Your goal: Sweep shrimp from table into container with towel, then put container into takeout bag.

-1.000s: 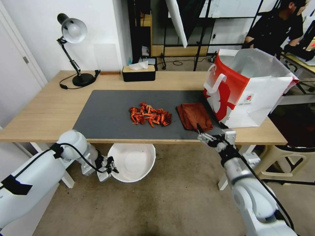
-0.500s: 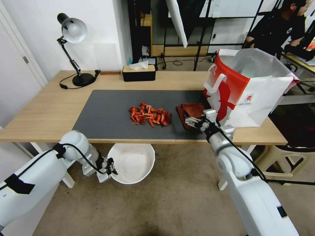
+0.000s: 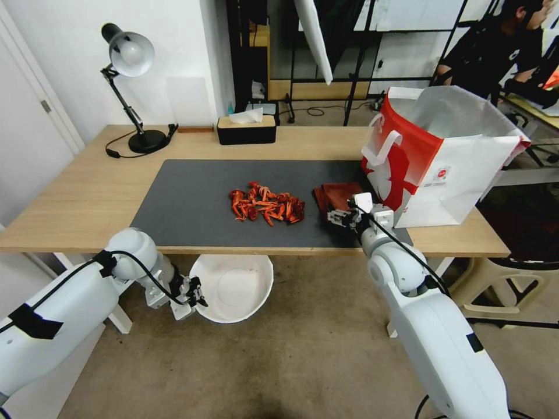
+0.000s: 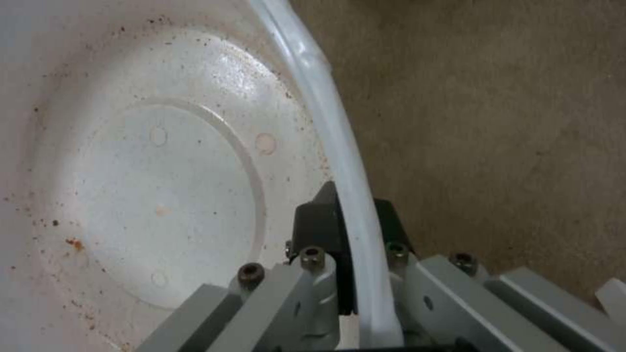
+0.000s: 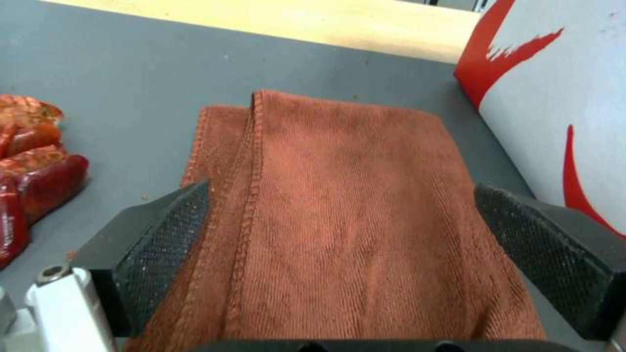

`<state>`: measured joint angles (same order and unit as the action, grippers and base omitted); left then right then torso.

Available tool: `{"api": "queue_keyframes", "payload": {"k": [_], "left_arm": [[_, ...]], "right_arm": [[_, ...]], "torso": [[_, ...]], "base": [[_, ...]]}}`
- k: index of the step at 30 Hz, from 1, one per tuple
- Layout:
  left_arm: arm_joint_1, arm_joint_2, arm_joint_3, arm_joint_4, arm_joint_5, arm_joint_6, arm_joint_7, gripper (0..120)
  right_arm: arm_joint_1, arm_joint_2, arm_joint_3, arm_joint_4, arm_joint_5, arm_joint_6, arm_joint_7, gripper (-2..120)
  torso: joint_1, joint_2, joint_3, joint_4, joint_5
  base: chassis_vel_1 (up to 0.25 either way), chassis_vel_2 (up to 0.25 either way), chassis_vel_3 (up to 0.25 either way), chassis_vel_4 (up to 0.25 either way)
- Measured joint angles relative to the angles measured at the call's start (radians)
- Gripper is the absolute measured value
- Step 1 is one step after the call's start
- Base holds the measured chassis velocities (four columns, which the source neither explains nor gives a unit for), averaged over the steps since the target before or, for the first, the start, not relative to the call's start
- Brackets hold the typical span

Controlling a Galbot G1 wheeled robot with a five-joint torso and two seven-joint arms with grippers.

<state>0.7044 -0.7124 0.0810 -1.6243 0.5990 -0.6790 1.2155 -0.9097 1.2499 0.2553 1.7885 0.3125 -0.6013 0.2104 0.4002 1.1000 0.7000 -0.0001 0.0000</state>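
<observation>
Right hand (image 5: 339, 274) straddles the towel (image 5: 352, 195) wide open beside the shrimp (image 3: 266, 208); left hand (image 4: 352, 254) pinches the container (image 3: 233, 288) rim below the tabletop (image 3: 87, 198); a thin bite could drop the cloth mid-sweep

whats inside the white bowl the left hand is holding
The round white plastic bowl, pinched at its rim by the left hand, holds only reddish specks and stains; its far inner wall is out of frame.

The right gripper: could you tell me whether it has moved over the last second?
Yes. The right gripper has moved from the table's near edge, forward over the folded rust-red towel, its open fingers now straddling it.
</observation>
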Motion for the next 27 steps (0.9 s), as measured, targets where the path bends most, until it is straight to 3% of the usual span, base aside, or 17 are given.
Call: {"api": "queue_keyframes", "payload": {"k": [20, 27], "left_arm": [[0.004, 0.014, -0.001, -0.01, -0.009, 0.001, 0.0, 0], [0.005, 0.016, -0.001, -0.013, -0.019, 0.001, -0.003, 0]], "right_arm": [[0.032, 0.036, -0.013, -0.027, 0.094, -0.125, 0.129, 100], [0.015, 0.042, -0.006, -0.02, 0.114, -0.126, 0.131, 79]], "torso": [[0.0, 0.0, 0.0, 0.0001, 0.0], [0.0, 0.0, 0.0, 0.0001, -0.0001]], "base": [[0.0, 0.0, 0.0, 0.0], [0.0, 0.0, 0.0, 0.0]]}}
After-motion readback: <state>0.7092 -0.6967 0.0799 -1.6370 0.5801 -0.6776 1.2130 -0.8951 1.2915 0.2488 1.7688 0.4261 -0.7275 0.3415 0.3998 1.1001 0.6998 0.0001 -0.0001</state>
